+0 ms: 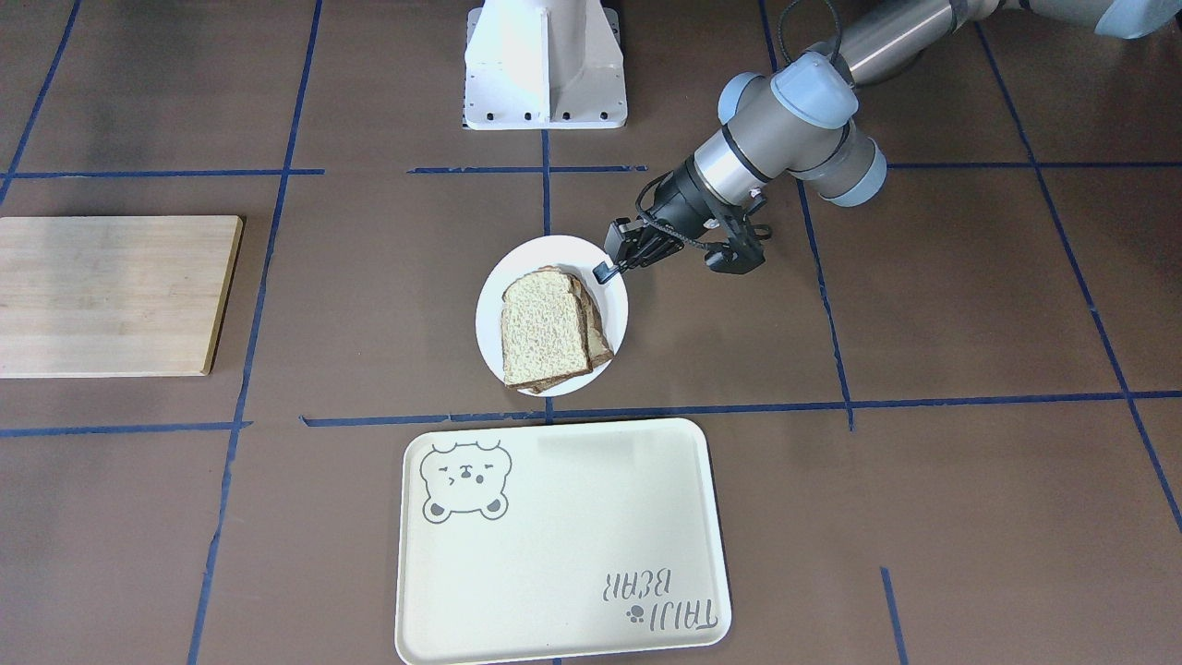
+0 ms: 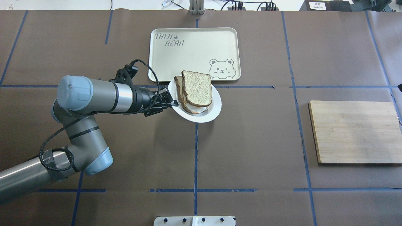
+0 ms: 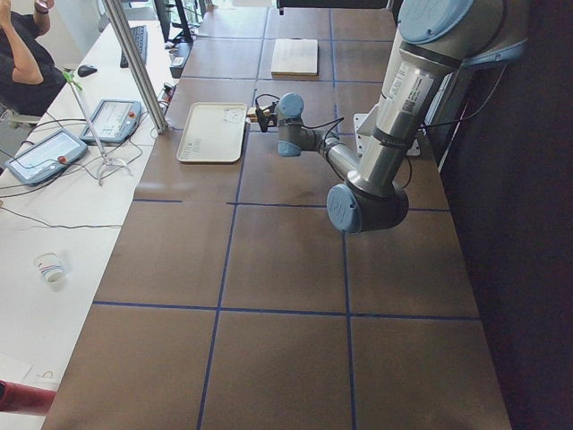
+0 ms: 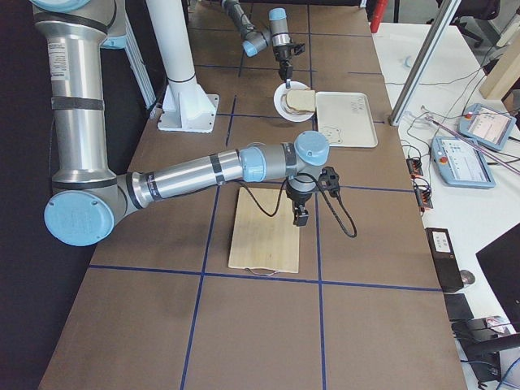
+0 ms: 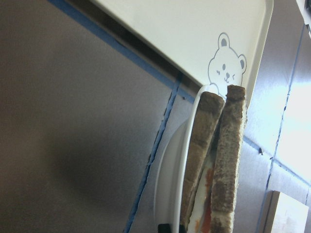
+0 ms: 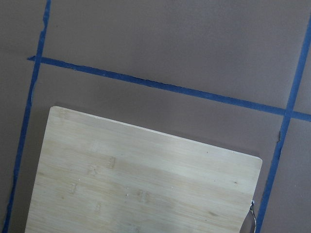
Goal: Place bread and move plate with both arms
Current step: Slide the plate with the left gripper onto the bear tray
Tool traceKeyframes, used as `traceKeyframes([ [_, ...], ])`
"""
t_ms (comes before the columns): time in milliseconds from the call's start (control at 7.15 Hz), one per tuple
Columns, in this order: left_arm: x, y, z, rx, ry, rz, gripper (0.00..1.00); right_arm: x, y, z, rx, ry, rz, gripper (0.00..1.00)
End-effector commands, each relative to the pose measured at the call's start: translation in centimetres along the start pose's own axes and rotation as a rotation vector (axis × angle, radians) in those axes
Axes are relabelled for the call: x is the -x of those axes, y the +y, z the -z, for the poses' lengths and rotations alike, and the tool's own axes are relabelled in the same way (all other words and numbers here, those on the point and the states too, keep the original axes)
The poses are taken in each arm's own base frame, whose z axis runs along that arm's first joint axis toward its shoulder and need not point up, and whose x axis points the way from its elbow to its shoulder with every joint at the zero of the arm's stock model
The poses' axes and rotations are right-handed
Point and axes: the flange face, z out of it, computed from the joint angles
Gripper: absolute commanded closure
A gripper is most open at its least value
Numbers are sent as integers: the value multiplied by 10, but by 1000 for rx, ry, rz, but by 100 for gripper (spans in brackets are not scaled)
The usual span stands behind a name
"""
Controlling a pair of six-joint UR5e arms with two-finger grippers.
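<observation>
The bread (image 1: 545, 328) lies on top of a second slice on the white plate (image 1: 607, 297), near the table's middle. In the overhead view the bread (image 2: 196, 88) covers most of the plate (image 2: 214, 108). My left gripper (image 1: 605, 270) is at the plate's rim on the robot's side, fingers shut on the rim; it also shows in the overhead view (image 2: 172, 103). The left wrist view shows both slices edge-on, the bread (image 5: 228, 155) outermost, with white and orange egg between them. My right gripper (image 4: 300, 218) hangs over the wooden board; I cannot tell if it is open or shut.
The cream bear tray (image 1: 554, 545) lies just beyond the plate, away from the robot. A wooden cutting board (image 2: 353, 131) lies on the robot's right side. The white robot base (image 1: 545, 65) stands at the table's robot-side edge.
</observation>
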Motion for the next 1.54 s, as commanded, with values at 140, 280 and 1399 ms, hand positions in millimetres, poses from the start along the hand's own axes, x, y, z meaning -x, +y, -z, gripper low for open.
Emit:
traceKeyframes([
  [140,-28,-15,6,-65,149,149,100,0,0,4,-8,1,-2,0],
  [280,-38,-29,-16,-137,216,232,100,0,-1,4,-9,1,-1,0],
  [1399,-19,-94,-143,-424,149,292,100,0,-3,3,-8,2,2,0],
])
